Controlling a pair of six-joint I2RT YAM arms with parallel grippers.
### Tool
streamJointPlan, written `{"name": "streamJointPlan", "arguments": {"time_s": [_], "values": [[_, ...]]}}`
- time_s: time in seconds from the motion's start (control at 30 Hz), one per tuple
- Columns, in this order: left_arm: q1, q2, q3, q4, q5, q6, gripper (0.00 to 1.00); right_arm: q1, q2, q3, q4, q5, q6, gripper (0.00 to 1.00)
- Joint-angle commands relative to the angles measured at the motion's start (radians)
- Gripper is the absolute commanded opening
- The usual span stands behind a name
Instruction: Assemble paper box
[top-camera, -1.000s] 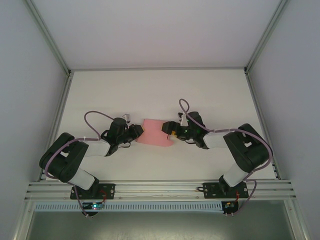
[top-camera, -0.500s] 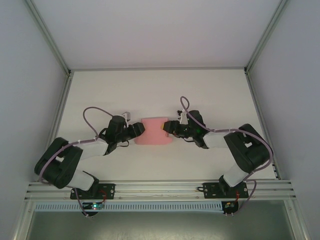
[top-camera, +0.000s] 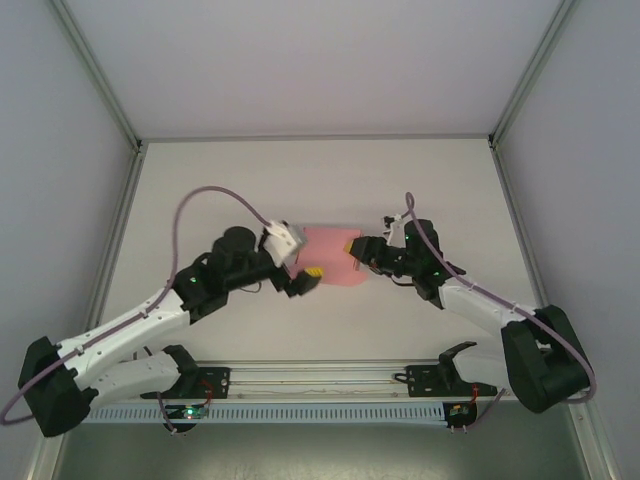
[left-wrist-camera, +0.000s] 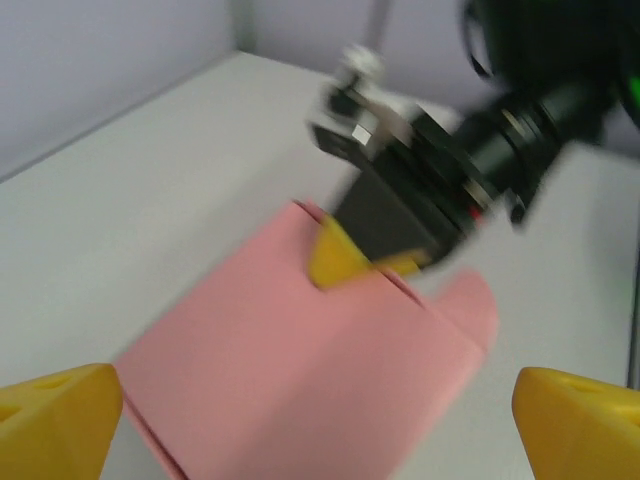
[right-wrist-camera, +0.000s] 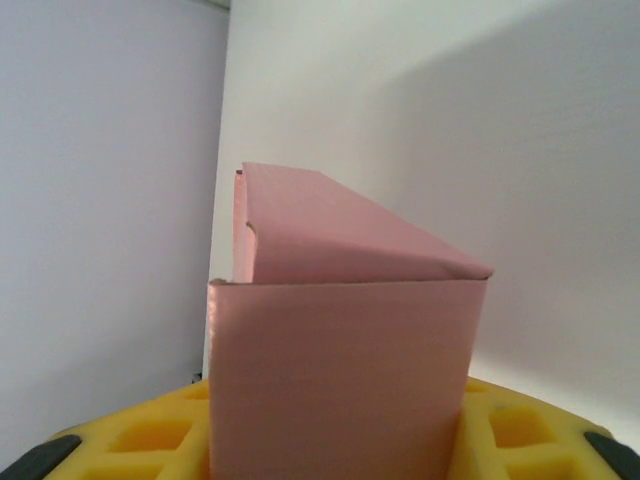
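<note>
The pink paper box (top-camera: 328, 256) sits between the two claws, near the middle of the white tabletop (top-camera: 300, 180).

The right claw (top-camera: 353, 247) is clamped on the box's right-hand edge. From its own wrist, the card stands straight ahead of the right claw (right-wrist-camera: 340, 450), pinched between its yellow pads (right-wrist-camera: 150, 440), and one panel slopes up and away from the upright face (right-wrist-camera: 340, 380). The top view does not show whether the box's underside touches the tabletop.

The left claw (top-camera: 305, 278) stands at the near left corner of the box with its fingers spread wide. From its wrist view, the left claw (left-wrist-camera: 315, 430) has its two yellow fingertips (left-wrist-camera: 50, 420) far apart at either side. The box (left-wrist-camera: 330, 350) lies ahead of and between them, and neither fingertip presses it. The right claw (left-wrist-camera: 365, 255) bites the box's far edge, just beyond a rounded flap that sticks out to the right.
</note>
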Motion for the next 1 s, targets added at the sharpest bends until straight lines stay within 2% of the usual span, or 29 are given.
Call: {"name": "streamJointPlan", "arguments": {"time_s": [0.0,0.13,0.2,0.33,0.53,0.73,0.77,0.9,0.97], "values": [[-0.103,0.064,0.069,-0.169,-0.138,0.336,1.0,-0.052,-0.025,0.029,-0.167,-0.103,0.09,0.39],[-0.167,0.165,0.091,-0.156,-0.305,0.454,1.0,-0.089,-0.038,0.018,-0.155,-0.2,0.215,0.37],[-0.181,0.203,0.088,-0.122,-0.346,0.49,1.0,-0.097,-0.038,0.012,-0.14,-0.246,0.276,0.38],[-0.196,0.268,0.091,-0.062,-0.363,0.54,1.0,-0.103,-0.026,-0.045,0.028,-0.301,0.489,0.36],[-0.202,0.288,0.082,0.022,-0.395,0.567,0.99,-0.109,0.025,-0.045,0.046,-0.371,0.547,0.36],[-0.201,0.269,0.074,0.011,-0.438,0.569,0.77,-0.106,0.023,-0.054,0.072,-0.39,0.58,0.37],[-0.201,0.269,0.074,0.012,-0.442,0.57,0.77,-0.108,0.019,-0.055,0.081,-0.392,0.586,0.37],[-0.2,0.284,0.078,0.027,-0.473,0.572,0.53,-0.103,-0.003,-0.056,0.084,-0.392,0.598,0.38],[-0.201,0.283,0.082,0.025,-0.464,0.567,0.48,-0.102,-0.012,-0.059,0.078,-0.39,0.59,0.42]]}}
